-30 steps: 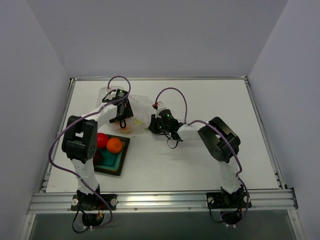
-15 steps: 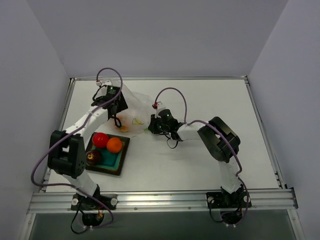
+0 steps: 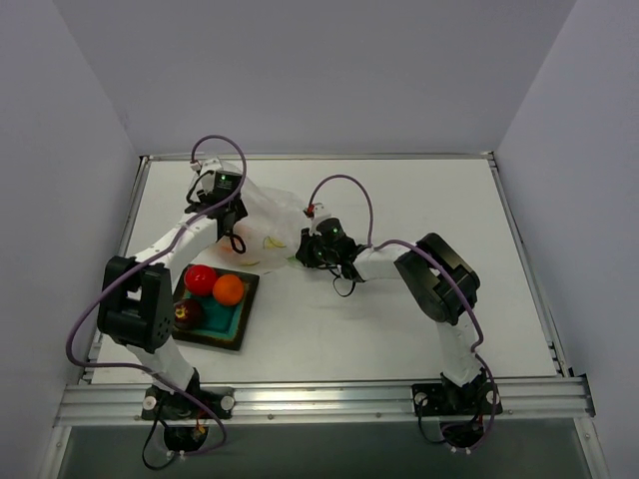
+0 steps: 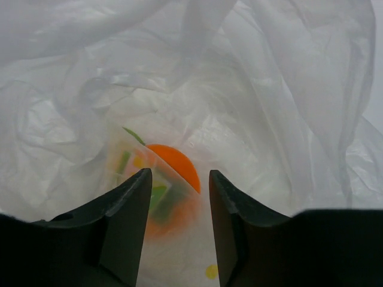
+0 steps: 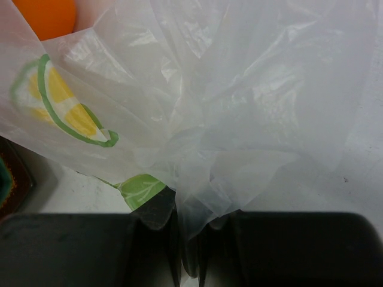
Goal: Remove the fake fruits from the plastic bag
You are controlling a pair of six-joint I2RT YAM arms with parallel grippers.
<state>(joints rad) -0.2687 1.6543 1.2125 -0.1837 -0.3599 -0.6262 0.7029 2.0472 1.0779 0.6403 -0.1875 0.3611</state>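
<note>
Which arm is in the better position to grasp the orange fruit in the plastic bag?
Left. The left claw points straight at the orange fruit, its open jaws framing it. The right claw is shut on the plastic bag and looks busy holding it.

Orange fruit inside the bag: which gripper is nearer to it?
Left. The left gripper flanks the orange fruit inside the plastic bag; the right gripper pinches the bag's edge, farther off.

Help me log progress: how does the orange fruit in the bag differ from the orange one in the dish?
The bag fruit lies inside the bag, half veiled by it; the dish fruit sits bare in the dish. The bag fruit has green showing by it; the dish fruit is plain. Both are round and orange.
</note>
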